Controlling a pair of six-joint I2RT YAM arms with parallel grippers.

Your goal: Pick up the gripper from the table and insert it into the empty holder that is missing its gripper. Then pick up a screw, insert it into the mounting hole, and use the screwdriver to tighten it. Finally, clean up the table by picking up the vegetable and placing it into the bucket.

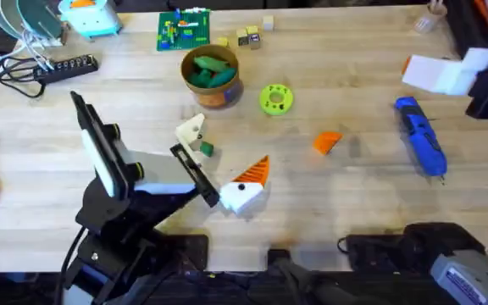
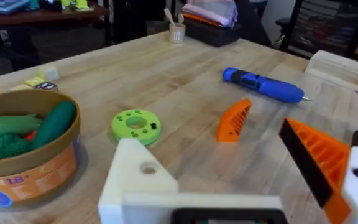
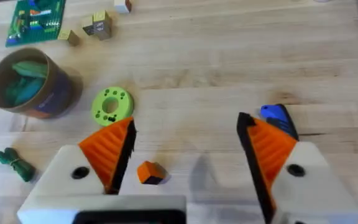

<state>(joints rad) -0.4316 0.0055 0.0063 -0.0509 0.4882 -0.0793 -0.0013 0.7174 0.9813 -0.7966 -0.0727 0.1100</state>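
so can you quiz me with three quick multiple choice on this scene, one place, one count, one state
1. Where does the loose orange gripper lie?
A. in the bucket
B. on the table between the lime disc and the screwdriver
C. on top of the lime disc

2. How many fingers of the left gripper carry an orange tip?
A. none
B. one
C. two

3. How is the right gripper?
A. shut on the screwdriver
B. shut on the vegetable
C. open

Answers: 1 B, it lies on bare wood between them. 2 B, one finger is orange-tipped and the other is the plain white holder. 3 C, its two fingers stand wide apart over the orange gripper.
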